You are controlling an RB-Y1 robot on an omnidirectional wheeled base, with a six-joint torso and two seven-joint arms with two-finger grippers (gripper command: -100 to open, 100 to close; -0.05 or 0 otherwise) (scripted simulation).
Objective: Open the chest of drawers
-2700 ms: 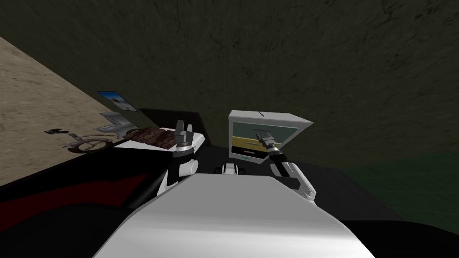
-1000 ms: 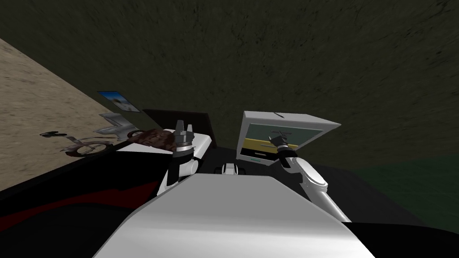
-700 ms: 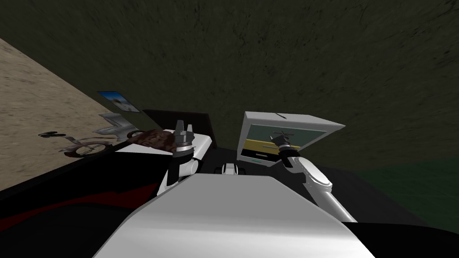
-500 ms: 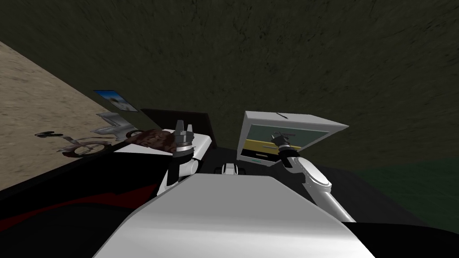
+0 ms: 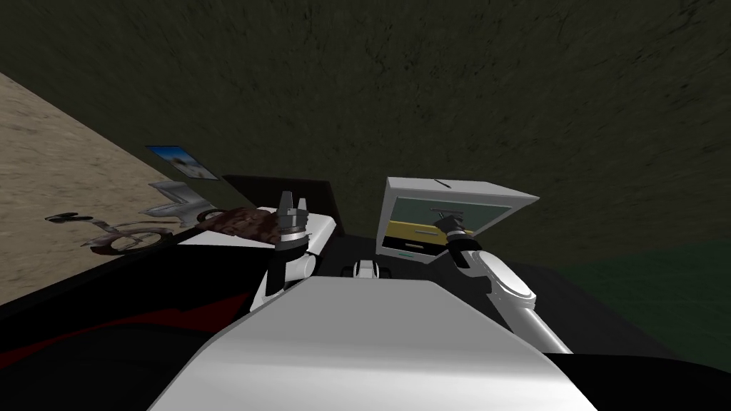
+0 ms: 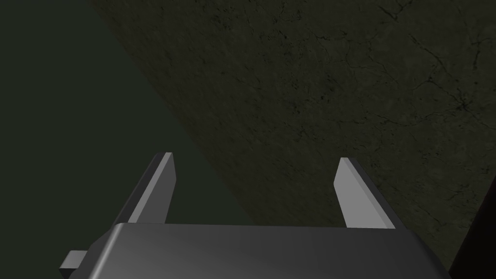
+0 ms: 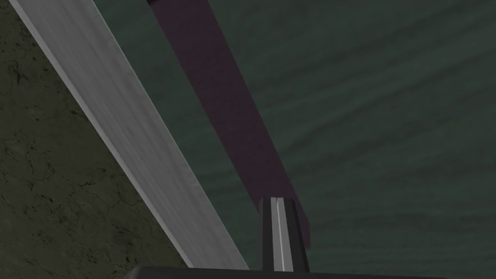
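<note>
Your right gripper (image 7: 277, 203), fingers pressed together, sits at one end of the handle (image 7: 218, 97), whose long axis parallels the grey edge of the chest (image 7: 121, 126); your left gripper (image 6: 254, 164) gapes.

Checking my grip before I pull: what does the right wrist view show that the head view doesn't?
Right wrist view: the right gripper with fingers pressed together, lying over a dark purple bar handle. Head view: the whole white chest of drawers, its yellow drawer lower down, and the left gripper off to the side, away from the chest. Both: the right gripper at the dark green top drawer front, next to the pale frame.
</note>
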